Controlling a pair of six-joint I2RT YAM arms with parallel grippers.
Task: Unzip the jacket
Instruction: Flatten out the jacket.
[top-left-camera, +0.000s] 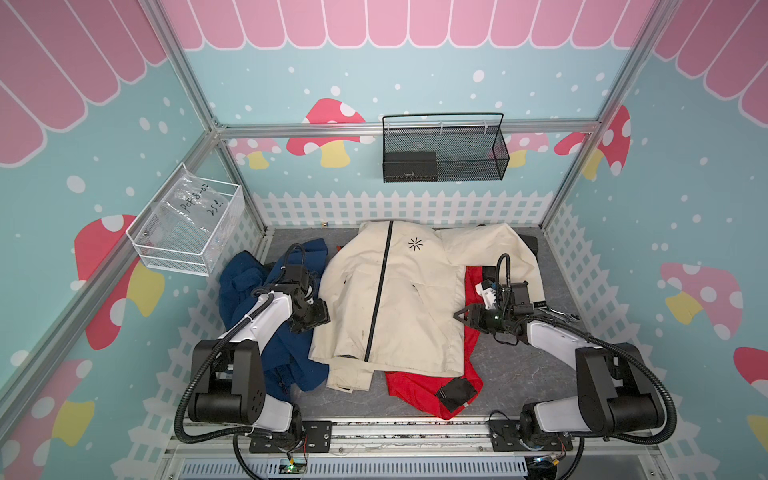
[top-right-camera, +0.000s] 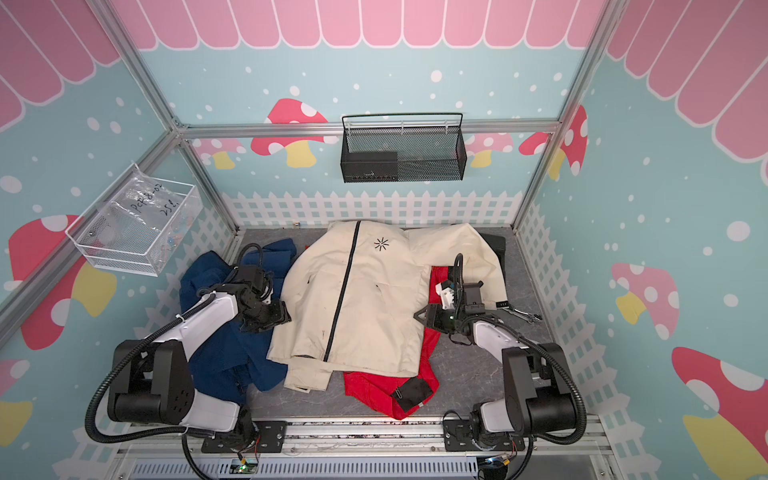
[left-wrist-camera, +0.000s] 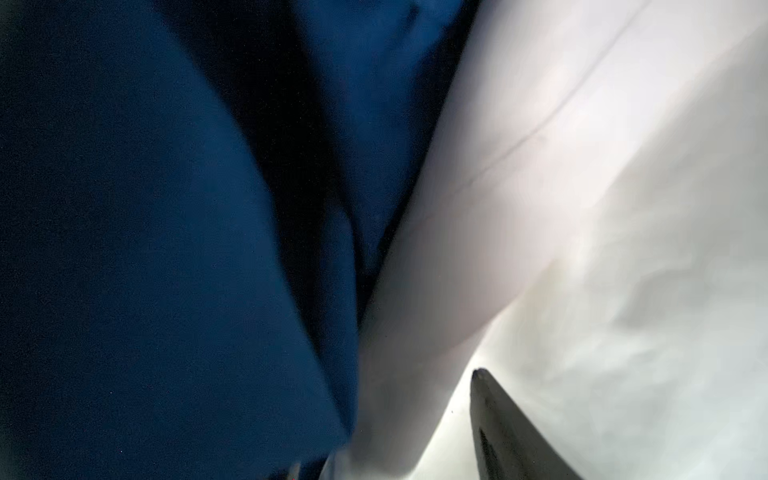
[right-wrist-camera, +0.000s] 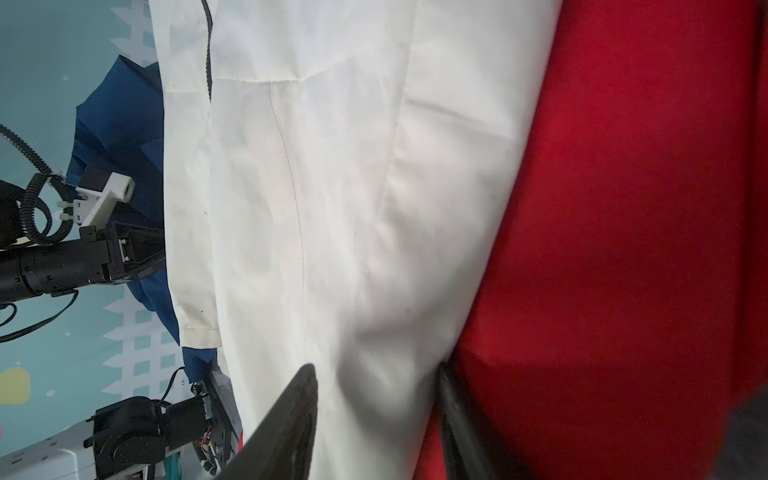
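**flanks covered, zip not yet touched**

the cream jacket (top-left-camera: 399, 299) lies front-up in the middle of the grey table (top-left-camera: 519, 374), overlapping a blue garment (top-left-camera: 245, 291) at 9 o'clock and a red garment (top-left-camera: 419, 390) at 4 o'clock. its long axis follows the black zipper (top-left-camera: 380, 291): collar at 12 o'clock, hem at 6, leaning a little toward 7. the zip looks shut along its whole length. the pull is too small to pick out.

the left gripper (top-left-camera: 313, 320) sits at the jacket's 9 o'clock edge. its wrist view shows one finger (left-wrist-camera: 498, 432) against cream cloth, so i cannot tell whether it grips. the right gripper (top-left-camera: 461, 316) is at the 3 o'clock edge, jaws apart with cream cloth between them. whether they pinch it i cannot tell.

likely step: flattening the front. for a clean unzip, one gripper should pin the collar while the other draws the pull straight along the zip toward the hem, keeping the cloth taut so it does not bunch.
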